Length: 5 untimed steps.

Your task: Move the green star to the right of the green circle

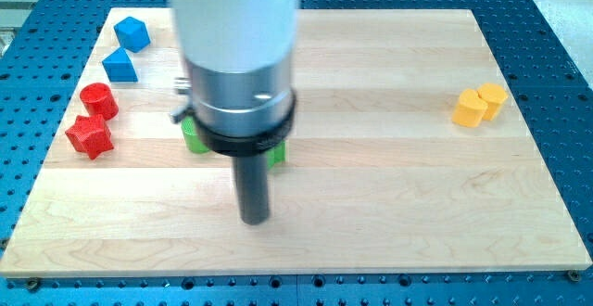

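My tip [254, 220] rests on the wooden board [389, 204] near the view's bottom; the rod carries no jaws and holds nothing. Just above it, two green blocks peek from behind my arm's housing: one [194, 136] up-left, one [277, 153] up-right; which is star or circle I cannot tell. Far left lie a red star-like block [89, 135], red cylinder [98, 100] and two blue blocks [119, 65] [132, 33]. Far right sit two touching yellow blocks [470, 108] [493, 98].
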### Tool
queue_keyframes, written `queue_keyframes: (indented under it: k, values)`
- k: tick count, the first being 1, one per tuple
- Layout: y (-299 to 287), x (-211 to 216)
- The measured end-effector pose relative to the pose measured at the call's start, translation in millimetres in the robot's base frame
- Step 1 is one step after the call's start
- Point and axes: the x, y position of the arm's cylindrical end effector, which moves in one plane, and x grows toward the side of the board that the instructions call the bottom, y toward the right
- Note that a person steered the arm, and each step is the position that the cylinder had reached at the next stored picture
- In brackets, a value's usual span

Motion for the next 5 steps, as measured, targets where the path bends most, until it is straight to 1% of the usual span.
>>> queue_keyframes:
  k: [1, 2, 3, 4, 5]
  values:
    - [7, -38]
    - [31, -70]
    - [42, -47]
    - [153, -55]
    - [281, -82]
